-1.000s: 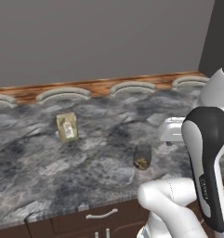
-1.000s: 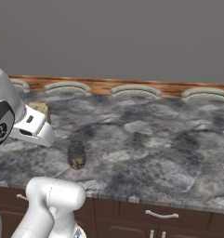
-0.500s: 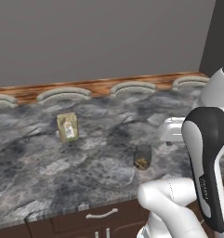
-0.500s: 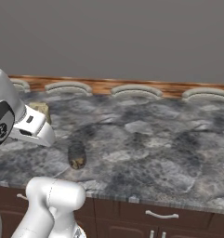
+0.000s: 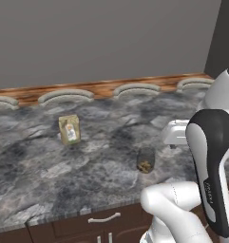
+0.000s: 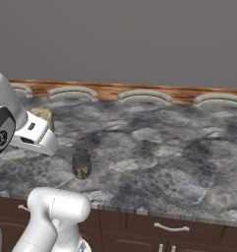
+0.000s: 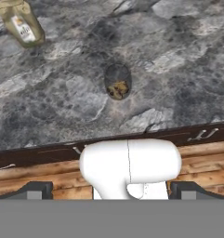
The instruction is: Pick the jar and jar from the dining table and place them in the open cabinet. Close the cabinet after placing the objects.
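Observation:
The short dark glass jar (image 5: 145,160) (image 6: 81,165) with yellowish bits stands upright on the grey-black marbled dining table (image 5: 40,175) (image 6: 164,162), near its front edge. In the hand view the jar (image 7: 117,81) sits above centre, well beyond my gripper (image 7: 112,190). The gripper is open, with the dark fingertips (image 7: 36,189) far apart at the bottom corners and nothing between them. My hand hangs above the table's front edge, apart from the jar. The tall dark jar and the cabinet are out of view.
A small tan carton (image 5: 69,129) (image 6: 41,115) (image 7: 21,21) stands further back and left of the jar. Drawer fronts with silver handles (image 5: 104,218) (image 6: 170,227) run below the table's front edge. Several rounded grey chair backs (image 5: 66,95) line the far wooden edge.

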